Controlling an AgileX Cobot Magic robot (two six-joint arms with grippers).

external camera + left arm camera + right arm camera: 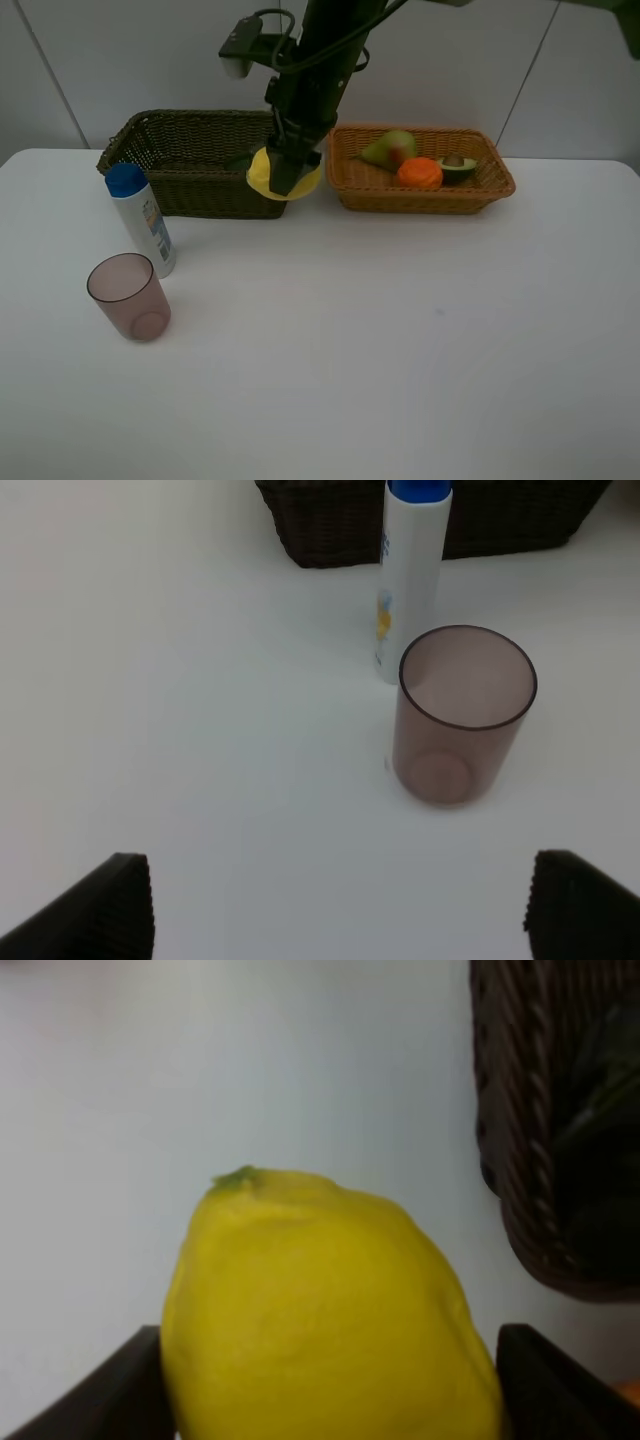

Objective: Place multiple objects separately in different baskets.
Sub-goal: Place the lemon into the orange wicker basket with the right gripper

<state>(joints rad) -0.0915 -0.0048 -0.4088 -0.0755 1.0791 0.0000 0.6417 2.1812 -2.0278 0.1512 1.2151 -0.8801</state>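
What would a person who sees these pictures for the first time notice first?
The yellow lemon, held in the right gripper beside the dark wicker basket, stands out most. Next comes the light wicker basket at the back right, which holds a pear, an orange and an avocado half. At the left stand a pinkish cup and a white blue-capped bottle.

bright, even light with faint soft shadows, and the close-up lemon (320,1310) looks blurred.
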